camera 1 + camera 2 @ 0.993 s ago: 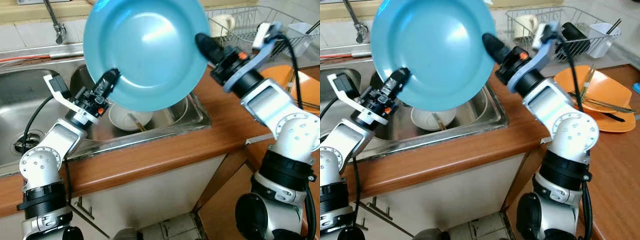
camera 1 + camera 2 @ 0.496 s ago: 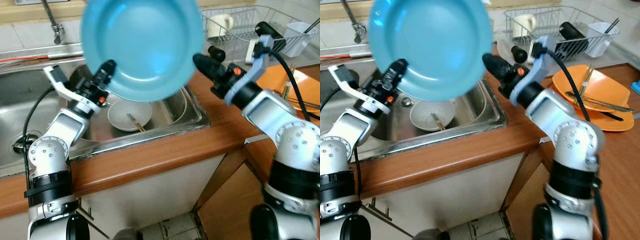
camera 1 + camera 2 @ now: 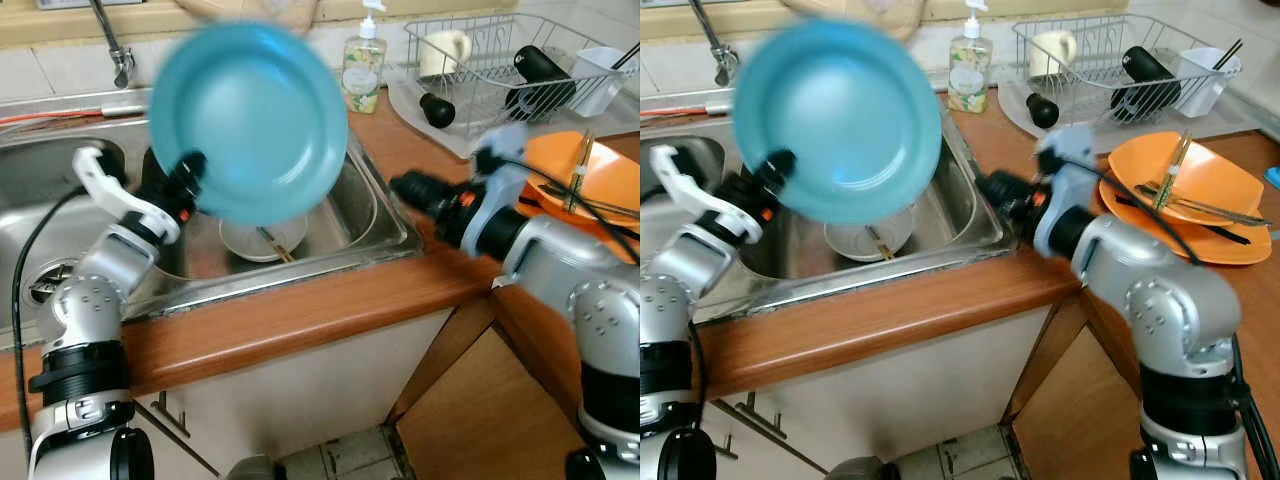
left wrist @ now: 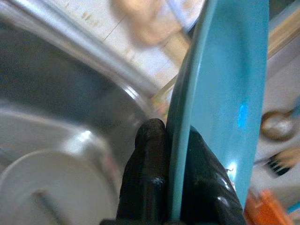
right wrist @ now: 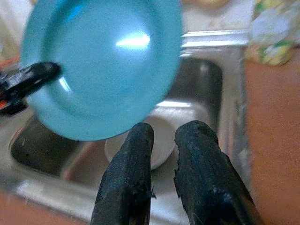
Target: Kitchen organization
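Above the steel sink [image 3: 395, 215], the left gripper [image 3: 188, 172] holds a blue plate [image 3: 250, 120] up on edge, nearly upright, its face turned toward the robot. From the head views the grip reads as a black tip at the plate's lower left rim; the left wrist view makes it plain, with one black finger [image 4: 146, 178] pressed on each side of the thin rim, clamped tight. The right wrist view gives what the head views blur: the right gripper [image 5: 161, 140] with its two fingers close together, only a narrow gap between them and nothing held, pointing across the basin at the plate, well apart from it.

Below the plate a white bowl [image 3: 262, 240] sits on the sink floor with a utensil lying in it. The plate's lower edge hangs over the basin, apart from the bowl. Along the wooden counter [image 3: 300, 310], the right gripper hovers just past the sink's right rim. Behind it stand a soap bottle [image 3: 362, 60] and a wire dish rack [image 3: 490, 60] holding a mug and dark items; an orange plate [image 3: 1185, 190] with utensils lies to the right. A faucet [image 3: 112, 45] rises at the sink's back edge.
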You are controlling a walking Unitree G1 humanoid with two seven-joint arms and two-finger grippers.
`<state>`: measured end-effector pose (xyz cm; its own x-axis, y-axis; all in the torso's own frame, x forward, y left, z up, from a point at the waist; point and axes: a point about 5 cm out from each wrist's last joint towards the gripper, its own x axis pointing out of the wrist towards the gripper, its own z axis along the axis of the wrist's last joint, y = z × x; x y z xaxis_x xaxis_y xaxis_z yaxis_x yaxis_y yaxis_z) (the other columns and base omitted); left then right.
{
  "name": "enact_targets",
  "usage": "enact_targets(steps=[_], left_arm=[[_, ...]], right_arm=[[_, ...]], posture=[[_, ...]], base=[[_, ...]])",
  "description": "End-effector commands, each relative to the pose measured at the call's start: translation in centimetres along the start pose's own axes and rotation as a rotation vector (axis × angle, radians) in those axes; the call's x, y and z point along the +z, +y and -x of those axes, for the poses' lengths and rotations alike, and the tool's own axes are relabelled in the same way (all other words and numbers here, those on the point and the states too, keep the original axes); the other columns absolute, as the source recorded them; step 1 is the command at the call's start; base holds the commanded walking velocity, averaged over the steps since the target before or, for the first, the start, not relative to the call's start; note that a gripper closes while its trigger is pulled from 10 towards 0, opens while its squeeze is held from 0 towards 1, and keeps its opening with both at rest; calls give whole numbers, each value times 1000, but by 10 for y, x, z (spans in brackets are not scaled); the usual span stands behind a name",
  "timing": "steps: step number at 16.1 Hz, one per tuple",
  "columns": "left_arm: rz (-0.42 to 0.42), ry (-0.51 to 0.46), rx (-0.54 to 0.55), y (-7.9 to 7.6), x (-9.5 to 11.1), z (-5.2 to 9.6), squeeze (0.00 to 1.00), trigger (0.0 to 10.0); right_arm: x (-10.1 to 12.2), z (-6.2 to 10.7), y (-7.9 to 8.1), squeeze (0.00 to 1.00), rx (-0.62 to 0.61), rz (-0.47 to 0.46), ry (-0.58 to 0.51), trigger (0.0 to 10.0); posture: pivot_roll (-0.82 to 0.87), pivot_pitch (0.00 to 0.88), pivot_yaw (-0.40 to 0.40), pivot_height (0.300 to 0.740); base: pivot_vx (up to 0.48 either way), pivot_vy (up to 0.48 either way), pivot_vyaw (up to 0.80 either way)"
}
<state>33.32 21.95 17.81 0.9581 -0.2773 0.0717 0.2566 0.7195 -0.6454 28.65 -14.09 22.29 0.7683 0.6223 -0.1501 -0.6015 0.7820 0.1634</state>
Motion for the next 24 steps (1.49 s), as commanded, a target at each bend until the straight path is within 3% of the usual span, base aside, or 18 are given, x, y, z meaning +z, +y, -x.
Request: enact_targets(steps=[1, 8, 9, 10, 11, 14, 15, 22, 23, 24], left_arm=[[-58, 53, 71, 2, -4, -7, 0, 0], [-156, 251, 271, 18, -30, -27, 0, 0], [-155, 262, 278, 18, -31, -27, 0, 3020], [-158, 307, 290, 19, -37, -30, 0, 8980], [-153, 316, 290, 18, -38, -32, 0, 10000], [-129, 367, 313, 21, -44, -31, 0, 10000], [-129, 375, 322, 23, -46, -29, 1000, 10000], [-150, 374, 319, 27, -44, -25, 1000, 10000], [-201, 356, 309, 27, -39, -23, 1000, 10000], [-279, 337, 288, 26, -34, -21, 1000, 10000]], right_arm=[[-1, 0, 7, 0, 25, 60, 22, 10000], [-16, -2, 11, 0, 25, 129, 112, 10000], [-16, -2, 11, 0, 26, 129, 113, 10000], [-17, -3, 12, 0, 29, 132, 121, 10000], [-18, -4, 13, 0, 30, 132, 123, 10000], [-19, -5, 12, 0, 16, 127, 123, 10000], [-20, -6, 11, 0, 5, 125, 124, 10000], [-22, -8, 4, 0, -61, 91, 132, 10000], [-22, -8, 1, 1000, -83, 64, 129, 10000], [-23, -8, -3, 1000, -104, 40, 131, 10000]], posture=[[-34, 0, 40, 740], [-43, 0, 50, 740], [-43, 0, 50, 740], [-42, 0, 52, 740], [-42, 0, 54, 740], [-44, 0, 59, 740], [-43, 0, 58, 740], [-41, 0, 58, 740], [-41, 0, 58, 740], [-41, 0, 58, 740]], base=[[0, 0, 0], [0, 0, 0], [0, 0, 0], [0, 0, 0], [0, 0, 0], [0, 0, 0], [0, 0, 0], [0, 0, 0], [0, 0, 0], [0, 0, 0]])
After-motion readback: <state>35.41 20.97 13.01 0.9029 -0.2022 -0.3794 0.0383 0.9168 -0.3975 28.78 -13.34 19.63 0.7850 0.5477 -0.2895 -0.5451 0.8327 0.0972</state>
